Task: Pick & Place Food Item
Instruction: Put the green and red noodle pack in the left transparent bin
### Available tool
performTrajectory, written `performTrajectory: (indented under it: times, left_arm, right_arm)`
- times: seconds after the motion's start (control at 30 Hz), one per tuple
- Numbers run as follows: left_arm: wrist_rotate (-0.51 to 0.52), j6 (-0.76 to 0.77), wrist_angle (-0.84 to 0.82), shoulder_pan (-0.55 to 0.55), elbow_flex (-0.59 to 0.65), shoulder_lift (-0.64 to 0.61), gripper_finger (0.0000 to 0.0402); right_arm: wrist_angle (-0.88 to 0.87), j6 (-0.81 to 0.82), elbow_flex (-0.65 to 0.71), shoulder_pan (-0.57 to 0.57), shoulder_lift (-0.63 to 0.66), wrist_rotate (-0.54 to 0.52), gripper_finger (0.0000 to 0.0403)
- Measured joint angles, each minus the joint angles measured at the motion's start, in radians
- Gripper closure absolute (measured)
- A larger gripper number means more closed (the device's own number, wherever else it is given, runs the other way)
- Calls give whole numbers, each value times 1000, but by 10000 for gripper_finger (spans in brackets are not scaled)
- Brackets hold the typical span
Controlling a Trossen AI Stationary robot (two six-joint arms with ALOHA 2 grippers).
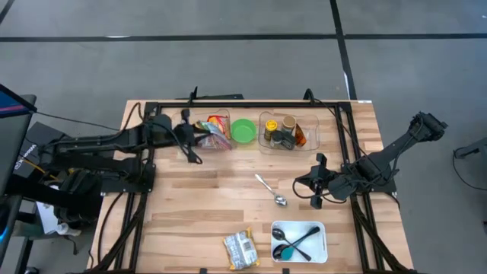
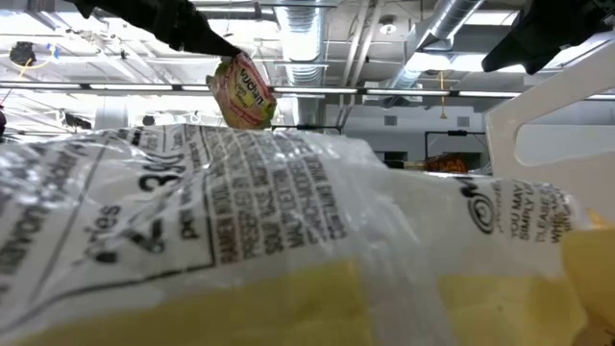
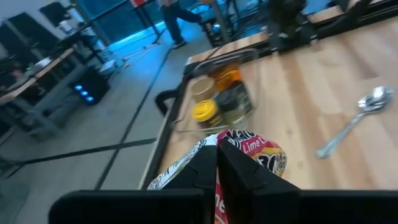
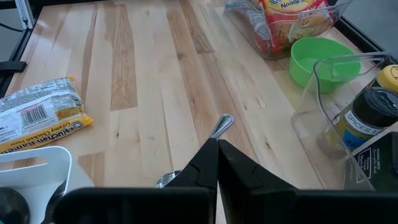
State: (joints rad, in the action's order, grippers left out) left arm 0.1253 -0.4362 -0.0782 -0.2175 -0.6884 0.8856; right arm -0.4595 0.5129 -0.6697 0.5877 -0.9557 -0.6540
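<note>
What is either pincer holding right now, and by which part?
Left pincer pinches a noodle packet by its top edge; right pincer is shut, empty.

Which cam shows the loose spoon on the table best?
High view: the whole spoon lies clear on the wood. Left wrist view shows it blurred; right wrist gets only parts of it; low view is blocked.

Right gripper [image 4: 217, 152]: hovering closed beside the spoon [image 4: 221, 126].
Noodle packet [image 4: 38, 114]: lying beside the white tray [image 4: 37, 167].
Green bowl [image 4: 318, 59]: sitting between two clear bins.
</note>
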Motion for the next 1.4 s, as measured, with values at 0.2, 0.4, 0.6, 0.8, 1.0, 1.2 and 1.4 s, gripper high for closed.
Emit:
performTrajectory:
  times: [0.2, 0.4, 0.6, 0.8, 1.0, 1.2, 1.4]
  left_arm:
    - [-34, -5, -26, -112, 0, -2, 397]
    - [-52, -5, -54, -230, 0, -2, 396]
    - [-52, -5, -55, -328, 0, -2, 396]
    - [-42, 3, -56, -397, 0, -2, 396]
    - [-38, 6, -56, -444, 0, -2, 396]
    - [-17, 6, -69, -466, 0, -1, 396]
    - [24, 6, -51, -466, 0, -1, 396]
  right_arm:
    - [0, 0, 0, 0, 0, 0, 402]
    - [0, 0, 0, 0, 0, 0, 402]
    - [0, 0, 0, -1, 0, 0, 402]
    - [0, 1, 1, -1, -23, -1, 402]
    - [3, 8, 1, -17, -71, -1, 402]
    - [17, 10, 1, -35, -80, 2, 402]
    - [23, 10, 1, -34, -77, 3, 402]
